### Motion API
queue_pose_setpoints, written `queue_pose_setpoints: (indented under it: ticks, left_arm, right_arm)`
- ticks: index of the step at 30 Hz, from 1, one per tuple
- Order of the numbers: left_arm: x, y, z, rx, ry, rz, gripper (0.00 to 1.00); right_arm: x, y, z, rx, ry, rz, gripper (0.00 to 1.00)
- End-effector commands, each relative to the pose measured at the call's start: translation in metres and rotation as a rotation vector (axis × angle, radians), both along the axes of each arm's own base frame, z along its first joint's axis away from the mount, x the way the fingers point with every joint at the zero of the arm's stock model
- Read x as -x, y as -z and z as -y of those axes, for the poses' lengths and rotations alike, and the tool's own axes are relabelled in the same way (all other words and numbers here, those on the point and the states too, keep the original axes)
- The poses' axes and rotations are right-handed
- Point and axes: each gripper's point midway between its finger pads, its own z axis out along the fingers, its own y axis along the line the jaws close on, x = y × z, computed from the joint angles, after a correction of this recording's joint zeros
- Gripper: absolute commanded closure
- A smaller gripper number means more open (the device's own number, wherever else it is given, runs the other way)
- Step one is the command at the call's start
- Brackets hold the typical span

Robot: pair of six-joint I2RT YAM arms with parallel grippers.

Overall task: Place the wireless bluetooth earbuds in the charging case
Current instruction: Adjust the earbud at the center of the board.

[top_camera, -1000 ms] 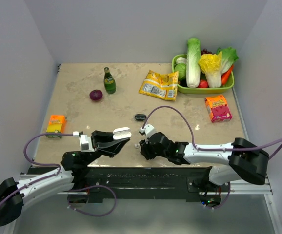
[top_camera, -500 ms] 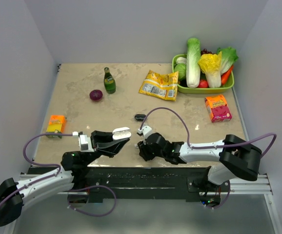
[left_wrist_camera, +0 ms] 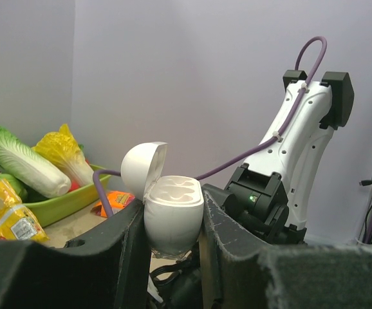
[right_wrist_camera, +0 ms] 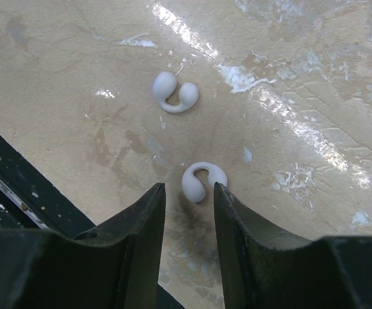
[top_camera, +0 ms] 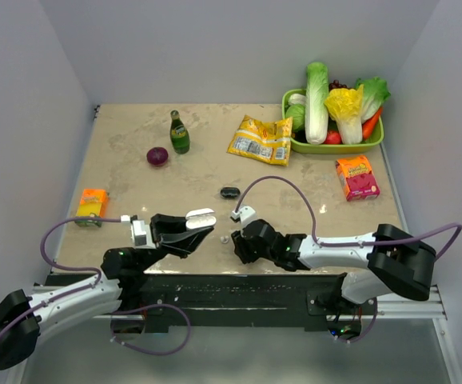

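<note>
My left gripper (top_camera: 189, 230) is shut on the white charging case (top_camera: 200, 216) and holds it above the table near the front edge. In the left wrist view the case (left_wrist_camera: 173, 209) stands upright between the fingers of the left gripper (left_wrist_camera: 172, 241), lid open, both sockets empty. My right gripper (top_camera: 237, 245) is open, low over the table. In the right wrist view its tips (right_wrist_camera: 187, 193) sit just short of one white hook-shaped earbud (right_wrist_camera: 203, 180) lying on the table. The second earbud (right_wrist_camera: 174, 92) lies farther away. One earbud shows as a white speck (top_camera: 225, 238) in the top view.
A small black object (top_camera: 229, 192) lies behind the grippers. Farther back are a yellow snack bag (top_camera: 260, 138), a green bottle (top_camera: 179, 133), a red onion (top_camera: 157, 156) and a green tray (top_camera: 295, 146) of vegetables. An orange box (top_camera: 93, 203) is left, a pink box (top_camera: 356, 177) right.
My right gripper shifted slightly left, then back right, staying low by the earbuds. The left gripper with the case has not moved.
</note>
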Motion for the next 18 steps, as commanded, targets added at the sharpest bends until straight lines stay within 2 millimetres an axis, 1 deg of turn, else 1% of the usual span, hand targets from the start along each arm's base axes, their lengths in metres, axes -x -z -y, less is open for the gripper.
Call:
queue_pose_setpoints:
  ticks: [1, 2, 3, 5, 6, 7, 9, 10, 11, 12, 15, 17, 18]
  left_arm:
    - [0.006, 0.086, -0.009, -0.118, 0.004, -0.112, 1.0]
    - [0.007, 0.086, -0.008, -0.117, 0.005, -0.11, 1.0]
    - [0.007, 0.087, -0.008, -0.12, 0.007, -0.113, 1.0]
    - [0.007, 0.086, -0.008, -0.119, 0.007, -0.112, 1.0]
    - [0.007, 0.087, -0.008, -0.119, 0.007, -0.111, 1.0]
    - [0.007, 0.086, -0.008, -0.118, 0.007, -0.11, 1.0]
    - [0.007, 0.085, -0.008, -0.116, 0.007, -0.108, 1.0]
    - [0.007, 0.085, -0.008, -0.117, 0.007, -0.109, 1.0]
    - [0.007, 0.084, -0.008, -0.113, 0.007, -0.107, 1.0]
    - [0.007, 0.084, -0.008, -0.113, 0.007, -0.106, 1.0]
    - [0.007, 0.085, -0.008, -0.115, 0.009, -0.106, 1.0]
    - [0.007, 0.085, -0.008, -0.115, 0.009, -0.106, 1.0]
    - [0.007, 0.084, -0.008, -0.116, 0.011, -0.105, 1.0]
  right_arm:
    - [-0.005, -0.006, 0.003, -0.014, 0.046, 0.022, 0.61]
    - [-0.006, -0.009, 0.003, -0.027, 0.05, 0.031, 0.61]
    - [-0.008, -0.02, 0.002, -0.06, 0.057, 0.048, 0.6]
    - [-0.011, -0.034, -0.002, -0.1, 0.055, 0.075, 0.57]
    - [-0.011, -0.047, -0.005, -0.133, 0.043, 0.093, 0.56]
    - [-0.008, -0.054, -0.011, -0.161, 0.016, 0.092, 0.55]
    - [-0.005, -0.062, -0.018, -0.176, -0.019, 0.097, 0.58]
    - [0.0, -0.06, -0.021, -0.17, -0.047, 0.079, 0.71]
    - [0.002, -0.059, -0.022, -0.167, -0.059, 0.076, 0.78]
    - [0.005, -0.056, -0.022, -0.16, -0.07, 0.069, 0.9]
    - [0.016, -0.044, -0.018, -0.141, -0.094, 0.028, 1.0]
    - [0.023, -0.034, -0.016, -0.129, -0.113, -0.006, 1.0]
    - [0.028, -0.025, -0.012, -0.113, -0.11, -0.026, 1.0]
